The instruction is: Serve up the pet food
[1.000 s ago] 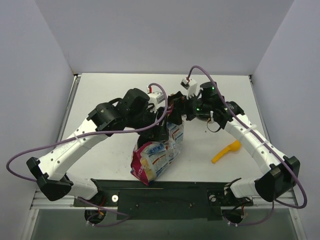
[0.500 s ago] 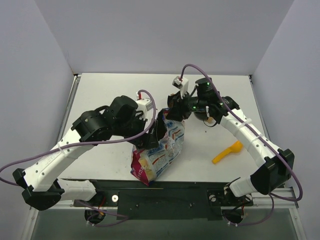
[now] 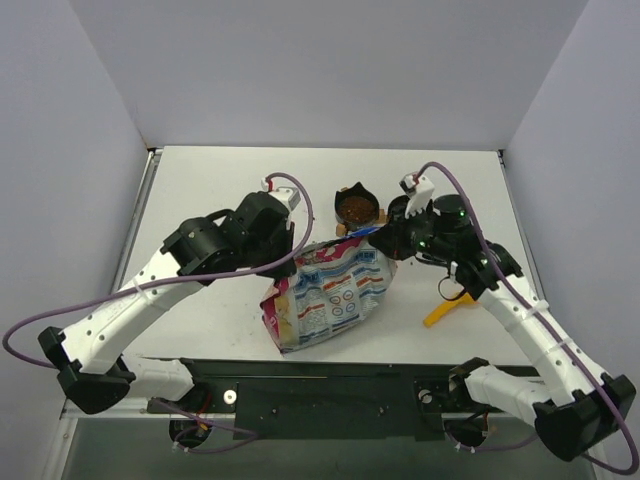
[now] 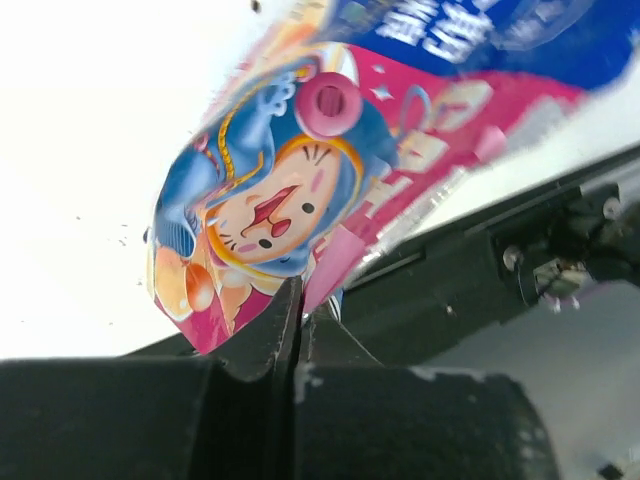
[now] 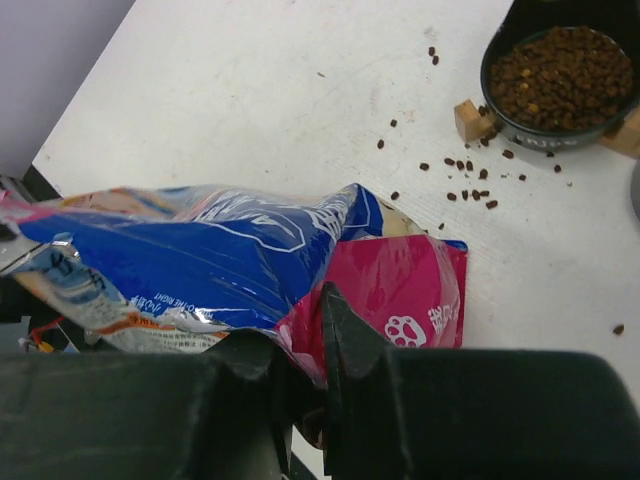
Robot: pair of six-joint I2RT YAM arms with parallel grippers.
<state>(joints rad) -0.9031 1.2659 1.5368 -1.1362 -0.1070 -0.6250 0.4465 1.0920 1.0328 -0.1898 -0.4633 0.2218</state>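
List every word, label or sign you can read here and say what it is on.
"CARE" (likely, cut off): pet food bag, blue panel, left wrist view.
"THE RIGHT" (tiny, uncertain): bag's blue side, right wrist view.
Paw-print sign: bag's magenta corner; characters beside it unreadable.
Back-panel print, top view: too small.

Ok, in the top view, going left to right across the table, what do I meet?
left gripper → pet food bag → right gripper → yellow-orange scoop. The filled black bowl lies behind the bag's span, so it is left out.
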